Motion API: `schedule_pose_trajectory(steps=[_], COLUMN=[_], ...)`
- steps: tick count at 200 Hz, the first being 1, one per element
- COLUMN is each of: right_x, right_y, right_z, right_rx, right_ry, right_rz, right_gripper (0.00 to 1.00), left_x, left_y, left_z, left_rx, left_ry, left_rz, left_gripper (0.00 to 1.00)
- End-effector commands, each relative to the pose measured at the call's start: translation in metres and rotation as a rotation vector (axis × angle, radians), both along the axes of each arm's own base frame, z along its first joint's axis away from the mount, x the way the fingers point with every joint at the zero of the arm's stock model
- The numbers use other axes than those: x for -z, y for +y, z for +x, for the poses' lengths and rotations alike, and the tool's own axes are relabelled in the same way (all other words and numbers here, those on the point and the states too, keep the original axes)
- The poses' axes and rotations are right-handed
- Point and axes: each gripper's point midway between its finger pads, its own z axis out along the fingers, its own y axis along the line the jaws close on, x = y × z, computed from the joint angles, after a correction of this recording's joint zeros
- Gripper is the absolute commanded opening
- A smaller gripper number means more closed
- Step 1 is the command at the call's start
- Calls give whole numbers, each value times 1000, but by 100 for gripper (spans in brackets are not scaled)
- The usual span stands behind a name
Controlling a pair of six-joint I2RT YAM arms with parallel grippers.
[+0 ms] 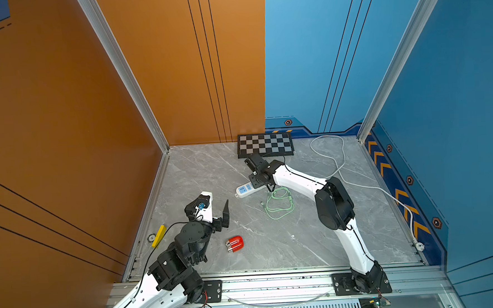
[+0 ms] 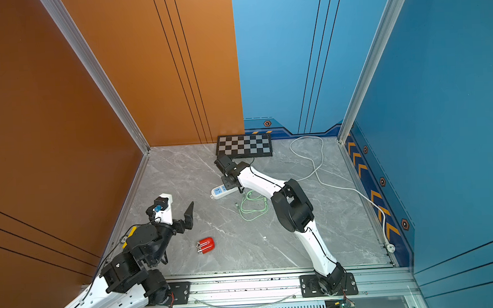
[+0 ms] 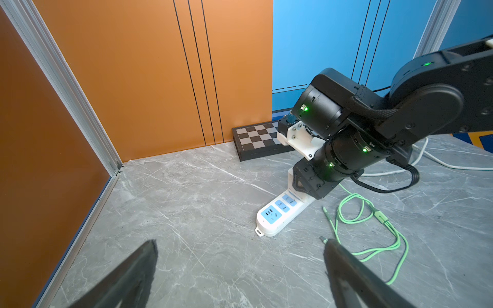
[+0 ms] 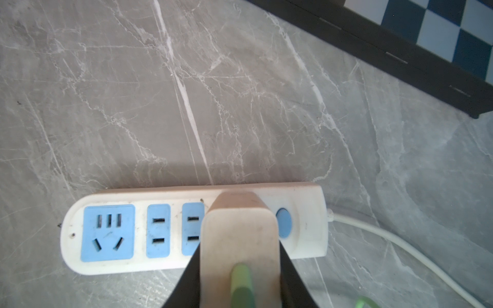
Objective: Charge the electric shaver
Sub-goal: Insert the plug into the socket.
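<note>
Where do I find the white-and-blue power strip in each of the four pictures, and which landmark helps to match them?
Top view: power strip just below picture centre, one end hidden under the right arm.
Top view: same spot, half under that arm.
Left wrist: beside the green cable, under the arm.
Right wrist: close up, charger block standing on it.
Shared landmark: chessboard behind it, in all four.

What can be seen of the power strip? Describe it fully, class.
The power strip is a white plastic bar with rounded corners, lying flat on the grey marbled table. It shows blue socket panels, a round blue button and a white cord leaving one end. A white charger block, gripped by the fingers of the right gripper, stands on it beside the button.
</note>
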Motion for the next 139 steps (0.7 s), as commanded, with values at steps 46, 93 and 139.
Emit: schedule_pose_trajectory(steps=[46, 93, 139], right_x=[106, 117, 125], right_y=[-37, -38, -41], right_z=[-64, -69, -81], right_rx=[-53, -64, -55], right_ry=[307, 341, 362], right_rz=[-255, -260, -254], right_gripper=[0, 0, 0], left_x=[-7, -7, -6], left_y=[12, 20, 20], left_z=[-15, -20, -20], left_rx=[3, -8, -14], left_ry=[27, 38, 46], left_rz=[-66, -55, -58], left_gripper=[97, 96, 96])
